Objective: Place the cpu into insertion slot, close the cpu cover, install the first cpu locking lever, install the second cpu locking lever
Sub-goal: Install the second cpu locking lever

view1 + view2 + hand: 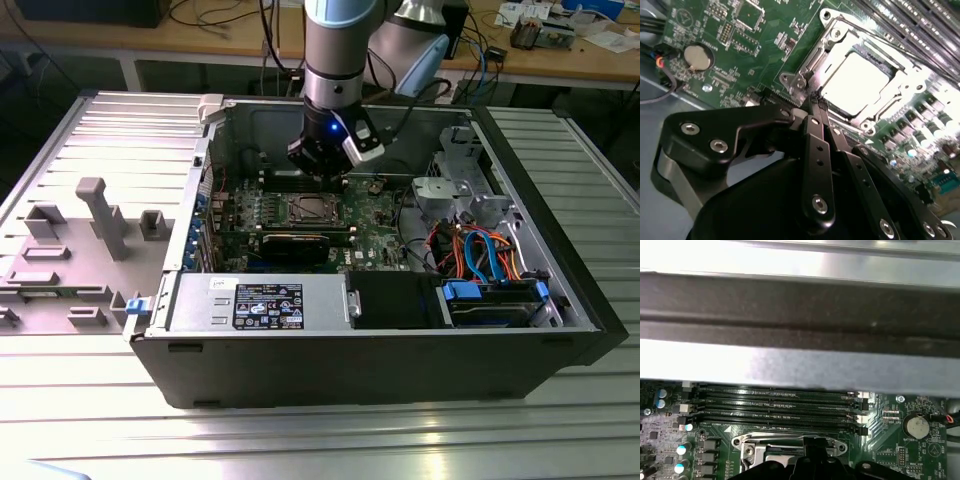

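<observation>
Second wrist view: pincer [816, 101] w/ tips pinched shut on nothing, at lower-centre, hovering above the cpu cover [837, 36] corner. Cpu [856, 80] upper right, seated in insertion slot [875, 57] under the frame.

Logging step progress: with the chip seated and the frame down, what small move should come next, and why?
Probably a short descent toward the socket edge: the gripper, fingers together, sits at the corner of the cover, which lies flat around the chip, so the locking levers likely remain.
</observation>
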{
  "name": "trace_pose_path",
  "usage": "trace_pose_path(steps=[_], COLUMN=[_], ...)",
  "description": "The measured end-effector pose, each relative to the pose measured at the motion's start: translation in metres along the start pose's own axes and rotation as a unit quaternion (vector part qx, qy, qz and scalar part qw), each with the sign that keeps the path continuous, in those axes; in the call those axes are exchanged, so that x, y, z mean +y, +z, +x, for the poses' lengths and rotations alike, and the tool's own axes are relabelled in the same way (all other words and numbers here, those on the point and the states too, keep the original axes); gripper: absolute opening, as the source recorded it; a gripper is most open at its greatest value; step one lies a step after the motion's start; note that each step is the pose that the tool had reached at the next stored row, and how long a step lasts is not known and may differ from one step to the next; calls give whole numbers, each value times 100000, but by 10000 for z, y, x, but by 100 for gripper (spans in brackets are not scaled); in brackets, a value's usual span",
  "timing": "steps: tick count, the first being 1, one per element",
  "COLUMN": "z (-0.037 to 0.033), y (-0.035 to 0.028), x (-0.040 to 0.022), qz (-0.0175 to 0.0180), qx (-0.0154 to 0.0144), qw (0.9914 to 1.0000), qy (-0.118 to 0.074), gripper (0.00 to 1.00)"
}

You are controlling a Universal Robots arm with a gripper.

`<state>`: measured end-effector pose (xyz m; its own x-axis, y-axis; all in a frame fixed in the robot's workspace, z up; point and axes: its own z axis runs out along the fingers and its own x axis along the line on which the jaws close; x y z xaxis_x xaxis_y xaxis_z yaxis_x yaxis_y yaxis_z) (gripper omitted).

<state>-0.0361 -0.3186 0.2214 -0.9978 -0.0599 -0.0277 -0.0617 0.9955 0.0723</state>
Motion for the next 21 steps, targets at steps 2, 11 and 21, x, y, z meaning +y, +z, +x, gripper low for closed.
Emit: trace_pose_path(steps=[2,11,21], z=[-1,2,9], y=[-45,-67,-68], x=[3,-65,-179], qz=[52,333,509], qx=[5,25,57], qw=[100000,99999,99995], qy=[-4,-14,871], gripper=[11,11,11])
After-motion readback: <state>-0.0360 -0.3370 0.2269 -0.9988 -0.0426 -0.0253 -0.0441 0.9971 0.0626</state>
